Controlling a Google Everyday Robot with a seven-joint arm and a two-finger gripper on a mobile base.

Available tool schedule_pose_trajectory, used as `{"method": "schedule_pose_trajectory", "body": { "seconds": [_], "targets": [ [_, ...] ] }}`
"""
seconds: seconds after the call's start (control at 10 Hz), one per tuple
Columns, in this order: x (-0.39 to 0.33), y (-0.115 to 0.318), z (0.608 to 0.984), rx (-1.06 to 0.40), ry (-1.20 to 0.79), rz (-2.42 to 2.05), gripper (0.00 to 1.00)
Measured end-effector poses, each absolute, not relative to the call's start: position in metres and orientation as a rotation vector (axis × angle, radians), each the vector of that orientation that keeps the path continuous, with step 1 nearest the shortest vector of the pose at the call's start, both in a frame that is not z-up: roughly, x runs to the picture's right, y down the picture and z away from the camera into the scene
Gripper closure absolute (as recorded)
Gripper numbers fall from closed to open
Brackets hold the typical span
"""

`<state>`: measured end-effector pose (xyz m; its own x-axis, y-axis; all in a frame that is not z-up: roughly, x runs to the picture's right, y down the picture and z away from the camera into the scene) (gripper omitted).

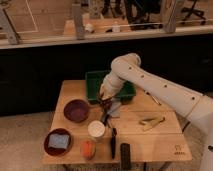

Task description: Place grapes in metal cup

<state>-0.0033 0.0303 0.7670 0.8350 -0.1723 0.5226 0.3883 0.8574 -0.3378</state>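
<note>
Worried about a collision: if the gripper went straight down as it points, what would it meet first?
Likely the table beside the metal cup, perhaps the cup's rim; depth is unclear. The gripper, shut on the grapes, hangs before the green bin.
</note>
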Motion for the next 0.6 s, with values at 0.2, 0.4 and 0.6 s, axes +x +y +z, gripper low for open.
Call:
{"method": "schedule_pose_trajectory", "body": {
  "seconds": [0.2, 0.4, 0.6],
  "targets": [
    [-0.0091, 0.0253, 0.7704, -0.436, -0.518, -0.309, 1.0],
    [-0.0113, 0.0217, 0.7737, -0.42, -0.534, -0.313, 1.0],
    [-0.0151, 0.0193, 0.7783, -0.402, -0.55, -0.32, 1.0]
  ]
}}
